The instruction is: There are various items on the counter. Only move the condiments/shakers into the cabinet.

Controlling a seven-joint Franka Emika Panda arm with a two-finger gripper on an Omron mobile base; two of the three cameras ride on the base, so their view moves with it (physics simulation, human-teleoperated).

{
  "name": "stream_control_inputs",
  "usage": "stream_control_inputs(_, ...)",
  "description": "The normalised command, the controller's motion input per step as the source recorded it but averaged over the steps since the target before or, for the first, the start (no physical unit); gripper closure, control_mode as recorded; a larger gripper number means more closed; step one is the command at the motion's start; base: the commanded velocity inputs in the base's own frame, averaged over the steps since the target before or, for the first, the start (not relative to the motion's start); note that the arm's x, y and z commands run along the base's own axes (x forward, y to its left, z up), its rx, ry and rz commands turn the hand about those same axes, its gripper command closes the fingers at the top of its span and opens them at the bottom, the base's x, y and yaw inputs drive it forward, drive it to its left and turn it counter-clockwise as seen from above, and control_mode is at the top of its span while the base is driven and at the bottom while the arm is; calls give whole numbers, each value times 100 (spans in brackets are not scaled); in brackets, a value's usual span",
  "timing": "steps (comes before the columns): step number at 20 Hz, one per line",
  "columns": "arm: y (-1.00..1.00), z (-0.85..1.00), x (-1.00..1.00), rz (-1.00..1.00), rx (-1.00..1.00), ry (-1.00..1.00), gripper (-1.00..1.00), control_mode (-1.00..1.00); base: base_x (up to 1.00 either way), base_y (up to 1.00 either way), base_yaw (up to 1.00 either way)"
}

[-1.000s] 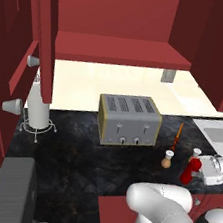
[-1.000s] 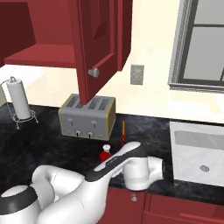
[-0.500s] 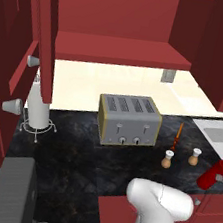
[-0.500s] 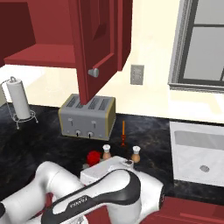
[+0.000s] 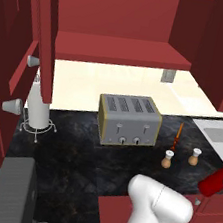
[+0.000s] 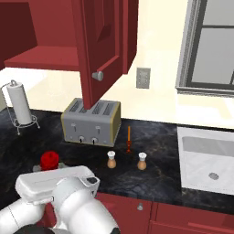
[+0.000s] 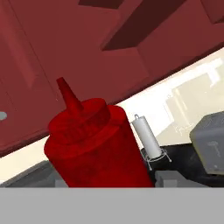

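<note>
The cabinet (image 5: 117, 53) stands open with its red shelf bare, so nothing has been put away. On the black surface (image 5: 72, 153) the toaster (image 5: 129, 120) stays, as does the thin orange candle (image 5: 178, 136). Both tan shakers (image 5: 167, 160) stand in front of it, well apart from the arm. The red squeeze bottle (image 7: 94, 146) is off the surface, tilted, close against the hand camera; the tool seems to be clasping it, though its fingers are hidden. One condiment is in transit; two shakers remain.
</note>
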Motion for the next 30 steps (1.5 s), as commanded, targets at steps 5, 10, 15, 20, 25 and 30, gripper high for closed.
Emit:
stream_control_inputs(5,78,100,-41,-18,0,9,100,-100,0,0,0)
stream_control_inputs(10,77,100,0,-14,0,30,100,-100,0,0,0)
stream_control_inputs(15,47,100,12,-9,-4,24,100,-100,0,0,0)
stream_control_inputs(20,33,84,24,-13,-21,25,100,-100,0,0,0)
stream_control_inputs(25,4,-3,9,-3,-21,1,100,-100,0,0,0)
stream_control_inputs(30,-65,-1,-8,0,-31,-45,100,-100,0,0,0)
